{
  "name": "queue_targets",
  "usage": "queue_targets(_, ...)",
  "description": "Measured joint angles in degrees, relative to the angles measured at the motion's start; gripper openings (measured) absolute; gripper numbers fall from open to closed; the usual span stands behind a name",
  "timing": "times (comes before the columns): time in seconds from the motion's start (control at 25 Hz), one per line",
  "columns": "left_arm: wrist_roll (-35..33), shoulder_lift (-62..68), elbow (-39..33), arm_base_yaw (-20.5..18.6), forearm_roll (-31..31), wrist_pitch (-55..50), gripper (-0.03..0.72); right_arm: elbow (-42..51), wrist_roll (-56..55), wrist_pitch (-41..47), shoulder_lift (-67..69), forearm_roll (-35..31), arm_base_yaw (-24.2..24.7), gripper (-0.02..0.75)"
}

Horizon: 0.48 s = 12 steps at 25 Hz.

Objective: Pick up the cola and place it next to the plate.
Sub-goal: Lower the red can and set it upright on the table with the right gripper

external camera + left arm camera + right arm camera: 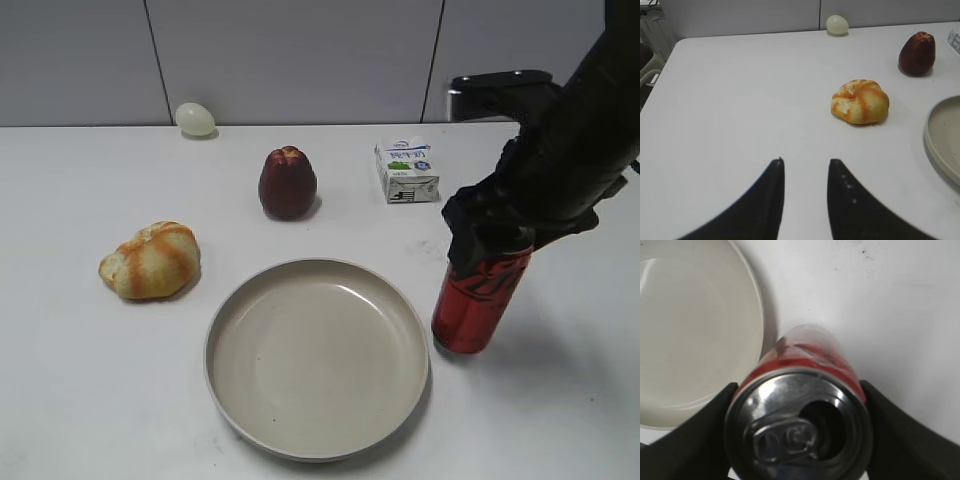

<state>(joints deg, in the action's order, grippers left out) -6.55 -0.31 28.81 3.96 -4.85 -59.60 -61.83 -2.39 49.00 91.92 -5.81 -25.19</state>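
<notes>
The cola is a slim red can with black lettering, just right of the plate, slightly tilted, its base at or just above the table. My right gripper is shut on the can's upper part. In the right wrist view the black fingers press both sides of the cola, whose silver top is opened; the plate lies just left of it. My left gripper is open and empty above bare table at the left. The plate's edge shows at that view's right.
An orange-striped bread roll lies left of the plate. A dark red fruit and a small white carton stand behind the plate. A pale egg sits by the back wall.
</notes>
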Motion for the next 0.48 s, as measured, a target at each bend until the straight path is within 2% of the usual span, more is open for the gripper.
queue_targets(0.28, 0.00, 0.00, 0.00, 0.00, 0.00, 0.00, 0.232, 0.00, 0.00, -0.14, 1.44, 0.18, 0.00, 0.530)
queue_targets(0.48, 0.00, 0.00, 0.00, 0.00, 0.00, 0.00, 0.232, 0.00, -0.05, -0.20, 1.44, 0.23, 0.00, 0.610)
